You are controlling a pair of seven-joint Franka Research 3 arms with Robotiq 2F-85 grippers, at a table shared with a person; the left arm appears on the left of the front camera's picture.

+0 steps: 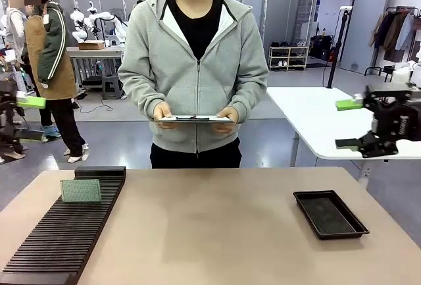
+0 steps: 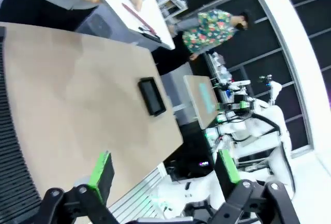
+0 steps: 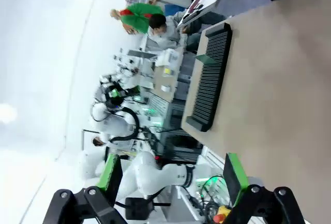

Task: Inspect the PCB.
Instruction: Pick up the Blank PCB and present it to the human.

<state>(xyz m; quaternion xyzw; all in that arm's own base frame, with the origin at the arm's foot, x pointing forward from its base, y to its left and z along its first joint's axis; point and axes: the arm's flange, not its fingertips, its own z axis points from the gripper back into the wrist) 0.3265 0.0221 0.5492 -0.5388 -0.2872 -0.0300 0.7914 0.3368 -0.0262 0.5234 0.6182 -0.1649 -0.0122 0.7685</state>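
Grippers hang wide open and empty as I watch remotely, the left gripper [image 1: 26,119] raised just left of the slotted black rack [image 1: 59,245], the right gripper [image 1: 348,124] raised well to its right. The PCB [image 1: 80,191] stands upright in a slot near the rack's far end.

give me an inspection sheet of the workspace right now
surface: beige tabletop, bare in the middle
job's things: thin green rectangular PCB standing upright in a black slotted rack, left side; shallow black rectangular tray, right side, nothing in it
clutter: nothing seen
grippers: left gripper and right gripper both open, holding nothing, raised at the table's sides
cables: dark cable on the far floor
surroundings: person in a grey hoodie at the far side, holding a flat white clipboard in both hands; white table behind
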